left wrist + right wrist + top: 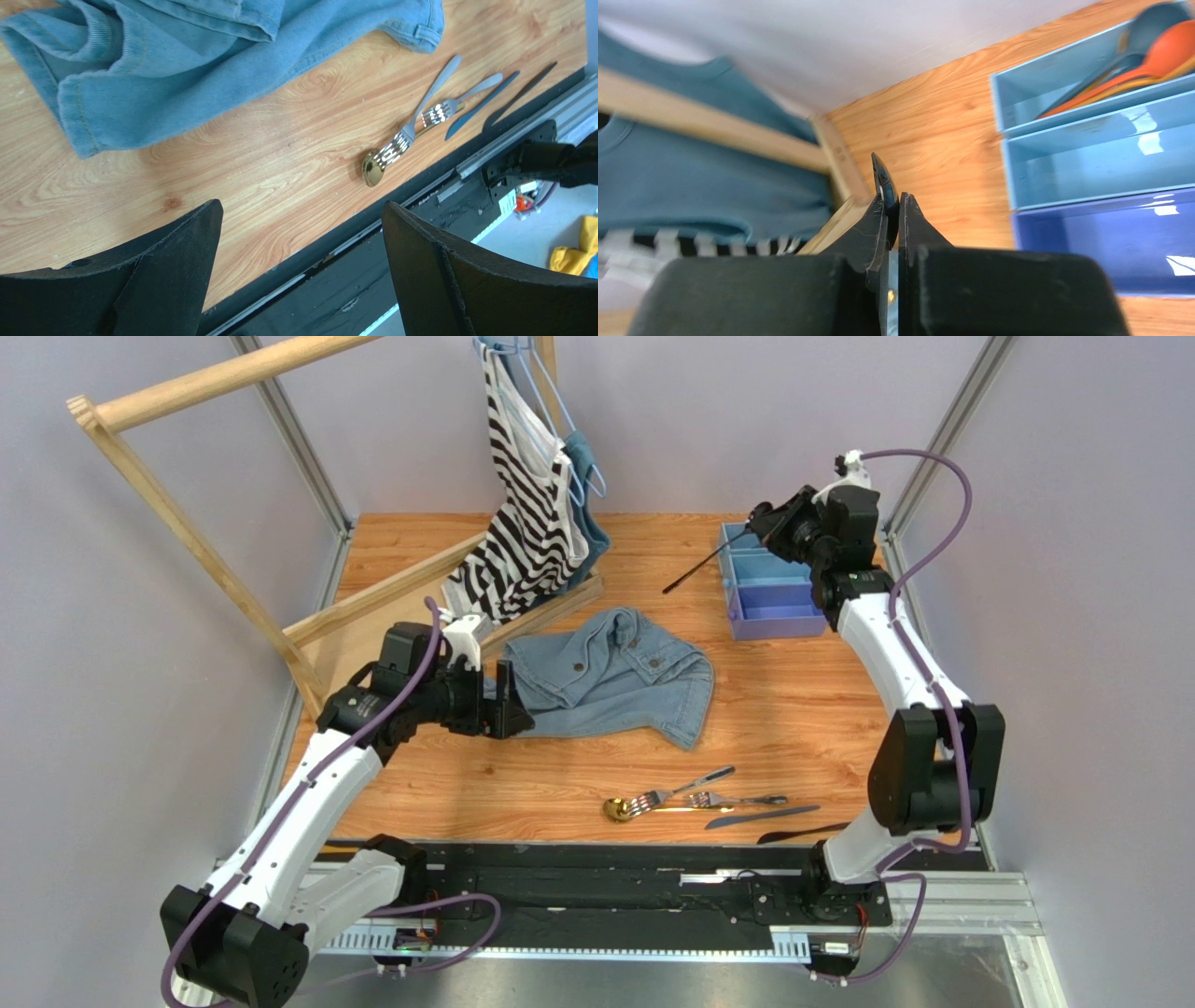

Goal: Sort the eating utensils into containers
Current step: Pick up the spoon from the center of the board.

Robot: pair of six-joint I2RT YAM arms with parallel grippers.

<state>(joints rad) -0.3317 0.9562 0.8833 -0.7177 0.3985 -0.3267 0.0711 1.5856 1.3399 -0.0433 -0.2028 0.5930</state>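
One dark knife [700, 570] clamped in right gripper [892, 207], beside tray [731, 585]. Next, probably: swing over spoon-free compartment, lower, release. Left gripper [302, 218] spread, empty; forks [687, 791] wait.

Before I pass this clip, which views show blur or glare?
Right wrist: soft all over, the teal shirt smeared, white glare on the tray, only the pinched knife tip fairly crisp. Left wrist: forks and table sharp, fingers dark. Top view: even light, no glare.
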